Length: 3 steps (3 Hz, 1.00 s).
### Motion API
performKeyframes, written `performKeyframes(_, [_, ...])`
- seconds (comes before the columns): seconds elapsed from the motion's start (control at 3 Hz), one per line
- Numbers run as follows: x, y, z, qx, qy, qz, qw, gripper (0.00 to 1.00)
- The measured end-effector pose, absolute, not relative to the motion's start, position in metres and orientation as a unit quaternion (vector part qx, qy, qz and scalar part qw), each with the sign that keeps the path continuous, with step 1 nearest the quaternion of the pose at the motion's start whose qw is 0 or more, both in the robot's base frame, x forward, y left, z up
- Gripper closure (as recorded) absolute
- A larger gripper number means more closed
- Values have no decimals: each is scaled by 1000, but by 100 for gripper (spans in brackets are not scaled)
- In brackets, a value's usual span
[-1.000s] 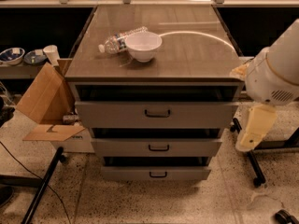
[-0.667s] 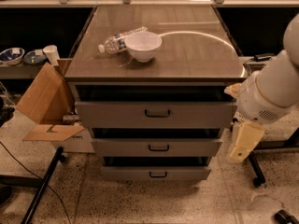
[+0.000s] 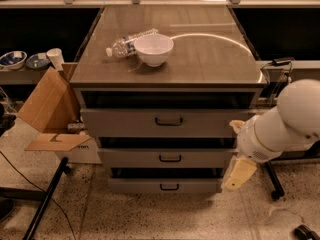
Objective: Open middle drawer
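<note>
Speckled floor, dark benching along the top of the frame. The grey cabinet stands mid-frame with three stacked drawers. On its top, in the upper middle, sit a white bowl and a plastic bottle lying on its side against it. Neither is part of this job. An open cardboard box leans against the cabinet's left side.

The middle drawer sits centre-frame, just below the taller top drawer and above the bottom drawer. Its front appears flush and shut. Its small black handle is untouched.

My arm enters from the right edge. The gripper hangs at lower right, just off the cabinet's right front corner and level with the lower two drawers. It touches nothing and holds nothing. It is open.

My reading is that I am keeping low and to the side, so the approach to the handle comes in at drawer height and not over the cabinet top.

Change since the earlier frames: the arm has dropped and swung left. The gripper was beside the top drawer near the right edge and is now lower and closer to the cabinet corner. The drawers, bowl, bottle and box are unchanged.

The handle is well left of the gripper, so the reach is not yet made.
</note>
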State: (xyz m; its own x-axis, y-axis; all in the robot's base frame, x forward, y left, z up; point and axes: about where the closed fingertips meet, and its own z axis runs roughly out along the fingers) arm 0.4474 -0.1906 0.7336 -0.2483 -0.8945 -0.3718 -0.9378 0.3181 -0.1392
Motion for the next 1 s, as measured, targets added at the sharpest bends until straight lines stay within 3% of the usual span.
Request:
performKeyframes(0.33, [457,-181,684,-571,782,60,241,0])
performKeyframes(1.0, [460,-173,668,-583,775,67,236,0])
